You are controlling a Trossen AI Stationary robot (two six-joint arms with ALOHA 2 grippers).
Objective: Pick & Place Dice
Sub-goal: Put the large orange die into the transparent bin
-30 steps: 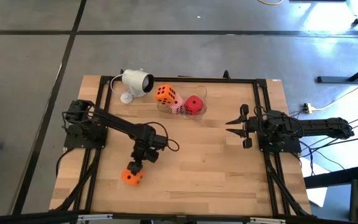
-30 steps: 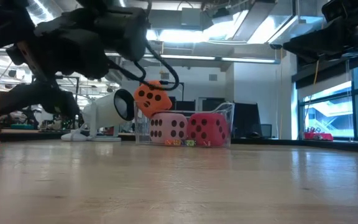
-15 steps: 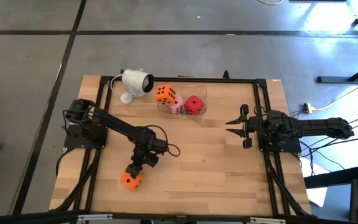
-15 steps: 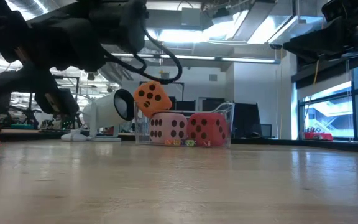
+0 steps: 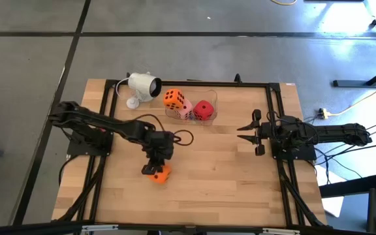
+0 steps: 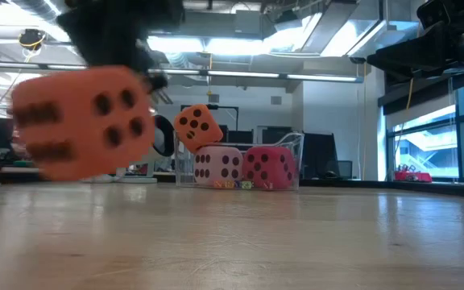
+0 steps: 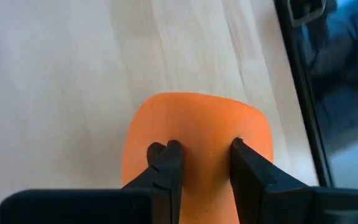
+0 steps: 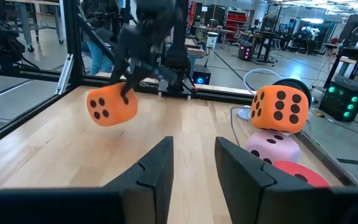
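Orange die (image 5: pixel 158 173) sits pinched between your left gripper (image 5: pixel 155 171) jaws, lifted off the wooden table (image 5: pixel 227 183); your right gripper (image 5: pixel 245 132) waits right, jaws spread

Even, bright light falls on the tabletop (image 5: pixel 227 170) from overhead, leaving only faint shadows. At table height, ceiling strip lights and the windows on the right glare against a dim room, and the near orange die (image 6: pixel 83 121) is large and smeared with blur. In the left wrist view, the wood looks washed out.
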